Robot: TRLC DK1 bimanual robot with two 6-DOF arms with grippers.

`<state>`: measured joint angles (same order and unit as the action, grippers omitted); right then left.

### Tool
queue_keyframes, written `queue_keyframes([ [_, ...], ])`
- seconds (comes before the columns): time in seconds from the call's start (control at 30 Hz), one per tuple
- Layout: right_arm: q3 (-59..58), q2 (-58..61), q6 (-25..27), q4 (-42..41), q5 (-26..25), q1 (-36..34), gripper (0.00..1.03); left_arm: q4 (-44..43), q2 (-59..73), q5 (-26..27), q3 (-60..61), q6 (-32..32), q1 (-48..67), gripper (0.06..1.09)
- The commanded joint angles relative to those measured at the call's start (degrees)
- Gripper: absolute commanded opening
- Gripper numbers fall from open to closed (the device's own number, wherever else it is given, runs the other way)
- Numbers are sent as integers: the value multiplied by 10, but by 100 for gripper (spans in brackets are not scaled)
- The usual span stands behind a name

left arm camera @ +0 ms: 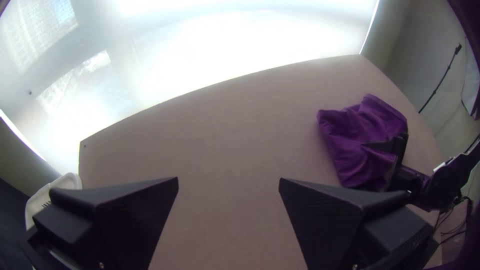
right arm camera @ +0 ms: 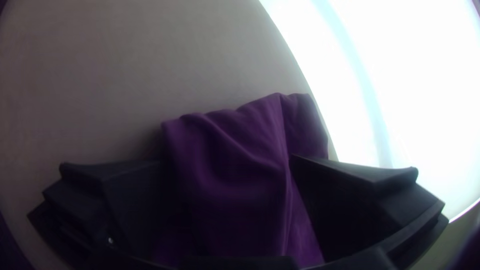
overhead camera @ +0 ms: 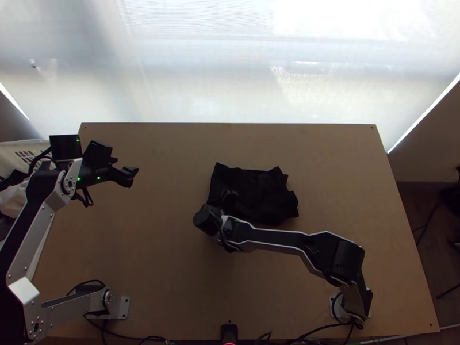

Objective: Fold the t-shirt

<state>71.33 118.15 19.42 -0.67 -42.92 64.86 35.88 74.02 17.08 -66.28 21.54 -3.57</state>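
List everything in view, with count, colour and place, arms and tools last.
Shirt: 1, dark, rumpled mid-table
Table: 1, light wood, centre
Screen: 1, pale, behind table
Basket: 1, white, table's left
Laundry: count unclear, light and dark, in basket
Pole: 1, black, beyond table's right
Cables: several, black, near edge
Device: 1, black, near edge's middle
Arms: 2, silver-black, either side
Left tool: 1, black, open, table's left
Right tool: 1, black, open, shirt's left part

A dark purple fabric t-shirt (overhead camera: 261,192) lies rumpled in a compact patch near the middle of a rectangular, light wooden table (overhead camera: 149,247), with thin black cables (overhead camera: 86,281) along its near side.
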Motion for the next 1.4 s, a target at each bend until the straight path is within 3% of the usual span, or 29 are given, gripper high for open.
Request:
queue_keyframes([
  [0.0,15,24,26,-15,-1,-14,78,2,-4,1,3,10,-21,104],
  [0.37,8,49,69,-63,0,-23,23,5,-5,9,9,38,-57,103],
  [0.6,11,57,91,-81,3,-42,3,4,-5,14,6,45,-72,103],
  [0.77,9,40,113,-101,6,-47,3,5,-5,15,-5,45,-82,103],
  [0.97,37,-4,187,-157,6,-58,3,11,-2,15,-24,45,-87,103],
  [1.23,122,-60,258,-169,6,-122,3,71,-13,15,-60,15,-88,103],
  [1.37,142,-88,267,-169,23,-156,3,98,-34,15,-52,9,-80,103],
])
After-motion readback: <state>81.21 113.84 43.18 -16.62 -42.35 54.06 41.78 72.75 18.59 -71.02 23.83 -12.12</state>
